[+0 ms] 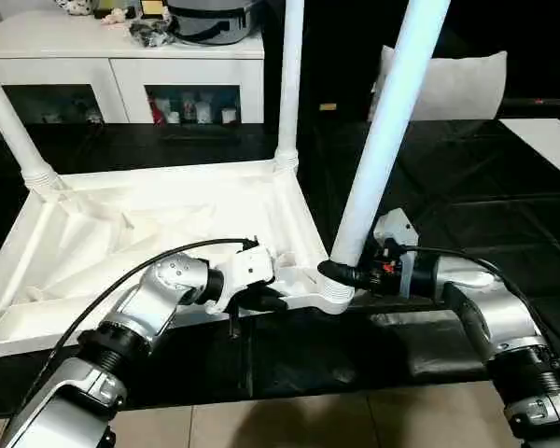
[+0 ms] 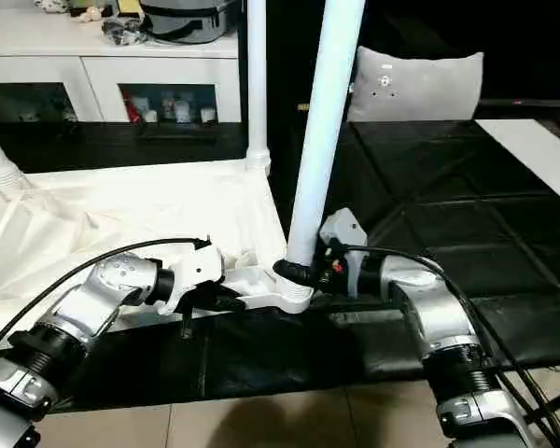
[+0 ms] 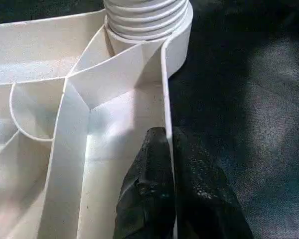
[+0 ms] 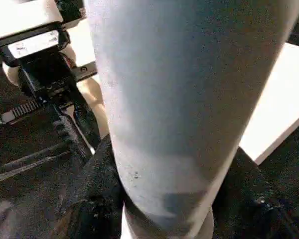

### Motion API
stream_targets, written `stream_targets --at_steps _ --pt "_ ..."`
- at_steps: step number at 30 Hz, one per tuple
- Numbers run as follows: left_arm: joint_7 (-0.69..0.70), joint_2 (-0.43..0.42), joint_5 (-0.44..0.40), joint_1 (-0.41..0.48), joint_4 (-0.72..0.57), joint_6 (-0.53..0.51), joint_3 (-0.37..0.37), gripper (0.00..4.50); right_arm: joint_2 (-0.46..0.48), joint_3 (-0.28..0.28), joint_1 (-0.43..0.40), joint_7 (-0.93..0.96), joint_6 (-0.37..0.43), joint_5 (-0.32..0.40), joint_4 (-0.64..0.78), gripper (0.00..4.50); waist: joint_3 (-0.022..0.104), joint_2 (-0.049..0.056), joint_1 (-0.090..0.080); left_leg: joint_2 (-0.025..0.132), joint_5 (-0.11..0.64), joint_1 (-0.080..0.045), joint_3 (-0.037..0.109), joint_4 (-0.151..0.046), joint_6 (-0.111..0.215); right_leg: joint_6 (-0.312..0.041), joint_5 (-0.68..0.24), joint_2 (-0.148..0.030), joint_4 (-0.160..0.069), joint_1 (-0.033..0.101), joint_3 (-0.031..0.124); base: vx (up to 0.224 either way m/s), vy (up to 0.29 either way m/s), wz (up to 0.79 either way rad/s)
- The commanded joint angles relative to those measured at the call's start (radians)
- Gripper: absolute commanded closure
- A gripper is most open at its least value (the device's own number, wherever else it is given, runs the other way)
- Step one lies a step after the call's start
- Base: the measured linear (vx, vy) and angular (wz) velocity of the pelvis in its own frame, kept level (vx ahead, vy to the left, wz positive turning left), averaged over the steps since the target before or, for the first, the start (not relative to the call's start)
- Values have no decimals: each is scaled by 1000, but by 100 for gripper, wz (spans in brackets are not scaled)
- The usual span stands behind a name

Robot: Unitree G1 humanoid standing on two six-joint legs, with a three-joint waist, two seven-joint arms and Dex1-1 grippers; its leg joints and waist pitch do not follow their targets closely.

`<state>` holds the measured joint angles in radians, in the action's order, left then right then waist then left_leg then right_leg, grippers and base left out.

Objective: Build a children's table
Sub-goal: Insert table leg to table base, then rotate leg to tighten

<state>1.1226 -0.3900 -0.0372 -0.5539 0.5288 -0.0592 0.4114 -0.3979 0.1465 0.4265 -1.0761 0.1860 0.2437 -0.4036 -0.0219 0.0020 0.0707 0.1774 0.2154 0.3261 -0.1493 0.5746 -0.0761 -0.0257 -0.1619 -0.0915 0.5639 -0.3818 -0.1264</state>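
The children's table (image 1: 168, 233) lies upside down on a black surface (image 1: 467, 205), its ribbed underside facing up, with the white top occupying the left and middle of the head views. Three legs stand up from corner sockets: one at the far left corner (image 1: 9, 131), leaning to the left, one at the far right corner (image 1: 290, 75), and one at the near right corner (image 1: 387, 131), tilting away to the right as it rises. The left hand (image 1: 261, 301) is clenched on the near rim of the tabletop just left of the near right socket; in the left wrist view its black fingers (image 3: 149, 199) sit one on each side of the thin white edge wall, with the threaded collar of the socket (image 3: 147, 20) beyond. The right hand (image 1: 341, 273) grasps the near right leg at its base just above the socket, and the right wrist view shows black fingers (image 4: 94, 199) pressed against both sides of the pale tube (image 4: 189, 99). Behind the table stands a white cabinet (image 1: 121, 65) with small items on its shelves, and a pale cushion (image 1: 448, 84) sits to the right at the back.
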Motion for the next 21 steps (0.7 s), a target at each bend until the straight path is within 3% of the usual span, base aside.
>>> stream_targets --at_steps 1,5,8,10,12,14,15,17,18,19,20,21 --pt "-10 -31 -37 -15 32 4 4 450 -4 75 -50 -57 46 -34 -53 262 31 6 6 53 312 15 15 -82 40 -100 -488 -77 -86 37 58 0 0 0" --pt "-5 -33 -37 -12 29 -1 3 450 -6 92 -48 -44 44 -55 -52 262 30 6 16 54 296 12 12 -84 38 -107 -476 -77 -84 38 60 0 0 0" --pt "-2 -27 -15 3 7 -56 -12 450 7 99 -47 10 53 -86 -70 262 26 4 16 52 320 8 12 -85 29 -92 -528 -76 -90 36 58 0 0 0" --pt "-27 -16 1 20 -26 -120 -30 450 35 75 -46 97 84 -91 -71 262 22 5 12 52 341 9 15 -88 17 -77 -574 -78 -92 35 56 0 0 0" --pt "-134 20 6 53 -97 -223 -69 450 91 27 -53 241 139 -90 -41 263 15 3 -1 44 403 -2 18 -84 4 -30 -690 -76 -111 23 45 0 0 0" --pt "-162 30 6 61 -115 -246 -78 450 103 18 -54 273 150 -90 -35 263 14 5 -13 39 428 -8 22 -79 -6 0 -742 -74 -123 17 34 0 0 0" --pt "-244 70 1 78 -169 -308 -101 450 137 -2 -49 351 176 -93 -35 263 13 9 -25 40 452 -8 25 -80 -9 9 -747 -71 -127 18 26 0 0 0" --pt "-303 101 -5 89 -209 -363 -117 450 162 -18 -43 413 189 -98 -42 263 11 16 -36 41 487 -4 33 -83 -10 29 -741 -69 -135 24 10 0 0 0" --pt "-357 145 -11 97 -245 -411 -126 450 194 -41 -25 495 196 -104 -70 263 11 24 -51 48 524 -8 38 -87 -11 17 -699 -69 -137 29 2 -19 52 -8" --pt "-392 175 -15 102 -270 -444 -131 450 216 -58 -13 551 201 -108 -89 263 9 27 -58 52 545 -4 44 -92 -12 14 -678 -68 -135 37 -6 -12 69 -9" --pt "-416 204 -19 107 -298 -471 -126 450 235 -67 -1 608 202 -120 -109 263 12 30 -70 59 576 3 51 -99 -13 13 -628 -72 -130 51 -10 -12 69 -9" --pt "-419 208 -21 108 -302 -474 -124 450 238 -68 1 616 203 -121 -113 263 12 33 -77 58 587 3 51 -100 -9 7 -606 -74 -130 49 -4 -8 61 -6"
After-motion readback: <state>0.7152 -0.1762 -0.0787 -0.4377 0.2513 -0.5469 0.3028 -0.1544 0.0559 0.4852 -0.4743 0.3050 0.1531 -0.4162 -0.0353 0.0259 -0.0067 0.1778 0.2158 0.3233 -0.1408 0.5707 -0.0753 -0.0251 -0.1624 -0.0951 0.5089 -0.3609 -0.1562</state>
